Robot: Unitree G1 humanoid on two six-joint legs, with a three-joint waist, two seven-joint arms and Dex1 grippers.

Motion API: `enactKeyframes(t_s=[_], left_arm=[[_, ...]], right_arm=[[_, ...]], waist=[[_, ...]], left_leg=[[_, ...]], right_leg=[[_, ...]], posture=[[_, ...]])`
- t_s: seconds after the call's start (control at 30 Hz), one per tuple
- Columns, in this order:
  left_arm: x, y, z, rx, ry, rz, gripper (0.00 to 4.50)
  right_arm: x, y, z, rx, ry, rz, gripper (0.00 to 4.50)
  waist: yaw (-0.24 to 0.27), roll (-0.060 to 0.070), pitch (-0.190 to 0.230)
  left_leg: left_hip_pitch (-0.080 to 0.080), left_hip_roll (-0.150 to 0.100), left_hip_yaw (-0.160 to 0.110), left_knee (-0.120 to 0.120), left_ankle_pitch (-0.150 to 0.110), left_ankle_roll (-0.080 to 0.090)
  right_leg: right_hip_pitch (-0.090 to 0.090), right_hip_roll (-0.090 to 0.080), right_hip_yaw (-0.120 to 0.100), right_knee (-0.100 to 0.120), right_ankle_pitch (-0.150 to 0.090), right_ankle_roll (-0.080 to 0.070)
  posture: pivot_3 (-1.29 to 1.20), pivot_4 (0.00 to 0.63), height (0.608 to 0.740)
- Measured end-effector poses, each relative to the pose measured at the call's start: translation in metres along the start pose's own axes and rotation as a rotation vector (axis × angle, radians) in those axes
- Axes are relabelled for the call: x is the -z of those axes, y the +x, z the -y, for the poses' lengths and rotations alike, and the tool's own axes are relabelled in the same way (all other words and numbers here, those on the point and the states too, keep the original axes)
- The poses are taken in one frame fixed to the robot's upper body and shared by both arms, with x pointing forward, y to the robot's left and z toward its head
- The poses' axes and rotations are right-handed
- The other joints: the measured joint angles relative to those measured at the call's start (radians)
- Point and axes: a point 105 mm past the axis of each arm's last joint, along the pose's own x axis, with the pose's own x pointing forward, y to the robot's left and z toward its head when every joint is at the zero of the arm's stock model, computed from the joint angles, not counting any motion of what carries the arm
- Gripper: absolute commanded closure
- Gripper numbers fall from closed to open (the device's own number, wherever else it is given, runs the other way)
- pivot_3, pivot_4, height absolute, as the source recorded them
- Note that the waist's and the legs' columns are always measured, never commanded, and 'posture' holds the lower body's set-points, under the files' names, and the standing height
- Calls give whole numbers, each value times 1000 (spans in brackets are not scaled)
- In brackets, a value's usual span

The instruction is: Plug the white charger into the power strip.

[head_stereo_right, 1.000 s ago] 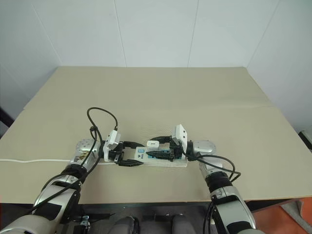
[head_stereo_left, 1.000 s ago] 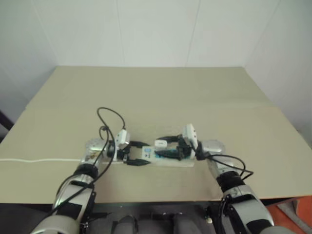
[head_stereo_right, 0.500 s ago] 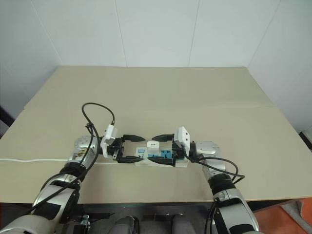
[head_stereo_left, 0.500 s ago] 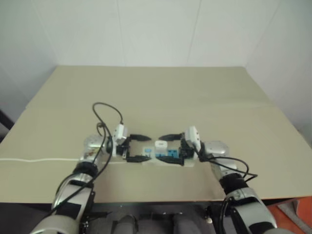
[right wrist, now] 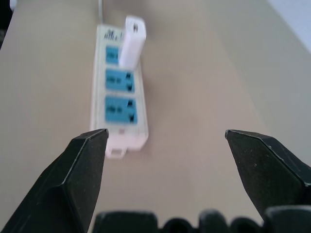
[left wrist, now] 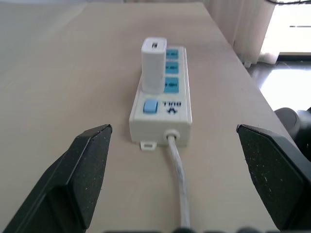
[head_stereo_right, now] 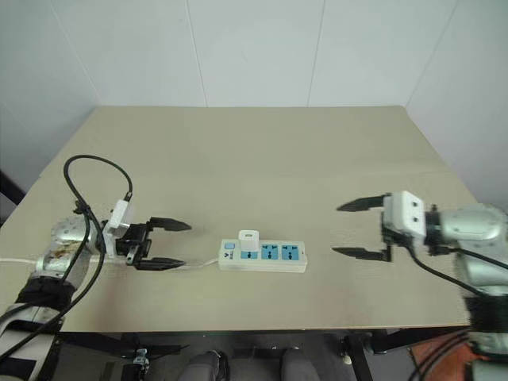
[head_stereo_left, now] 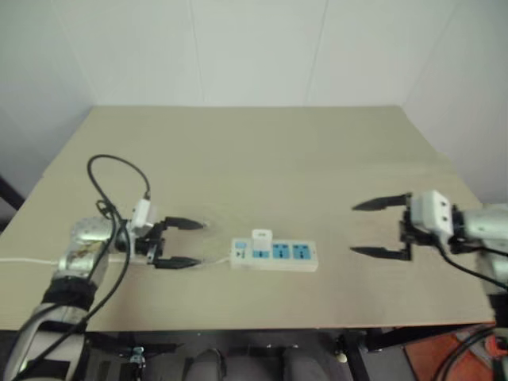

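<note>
Small white rectangular charger block [head_stereo_right: 248, 237] stands upright, seated in the end socket of the long white three-socket power strip [head_stereo_right: 263, 256], mid-counter [head_stereo_right: 262, 167]. Your left end effector [head_stereo_right: 163, 244] is nearer, right end effector [head_stereo_right: 357, 229] well apart; both spread wide, empty, in line with the strip's length.

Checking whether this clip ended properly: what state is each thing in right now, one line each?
white charger: upright, plugged into the socket nearest the cord end.
power strip: flat on the table, two blue sockets free.
left gripper: open, holding nothing, apart from the strip.
right gripper: open, holding nothing, apart from the strip.
</note>
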Motion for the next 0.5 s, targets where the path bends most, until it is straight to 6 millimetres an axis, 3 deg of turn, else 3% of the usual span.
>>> enactKeyframes(t_s=[0.17,0.5], left_arm=[[2,-3,-1,-11,6,-5,33],[-2,4,-4,6,15,9,33]], right_arm=[[1,-22,-9,-17,9,-95,0],[3,-24,-18,4,36,-148,0]], waist=[[-1,0,0],[1,0,0]], left_leg=[[0,0,1,0,0,0],[0,0,1,0,0,0]], right_leg=[[0,0,0,0,0,0],[0,0,1,0,0,0]], posture=[[0,150,740],[0,150,740]])
